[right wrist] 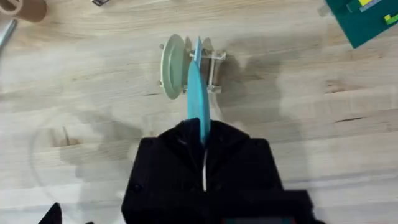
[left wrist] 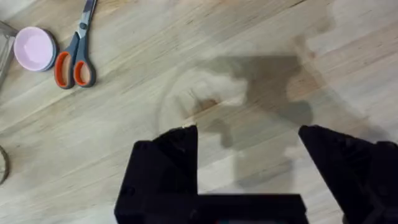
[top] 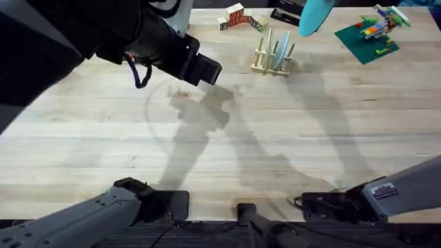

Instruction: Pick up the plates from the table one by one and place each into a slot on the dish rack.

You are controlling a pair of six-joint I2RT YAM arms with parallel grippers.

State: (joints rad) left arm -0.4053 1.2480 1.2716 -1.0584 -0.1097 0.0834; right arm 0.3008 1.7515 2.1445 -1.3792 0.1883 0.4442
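The dish rack [top: 264,63] stands at the far middle of the table [top: 275,151], with the pale light blue plate [top: 282,48] upright in one of its slots. The right wrist view has the same rack [right wrist: 213,62] and pale plate [right wrist: 172,65] below my right gripper [right wrist: 203,134]. That gripper is shut on the turquoise plate [right wrist: 198,99], held edge-on above the rack. From overhead the turquoise plate [top: 315,15] hangs high at the far edge. My left gripper [top: 205,69] hovers open over bare wood left of the rack, its fingers [left wrist: 180,155] wide apart with nothing between them.
Orange-handled scissors [left wrist: 78,53] and a small pink dish [left wrist: 35,48] lie on the table near the left arm. A green baseplate with toy bricks [top: 368,36] sits at the far right. Letter blocks [top: 238,16] lie behind the rack.
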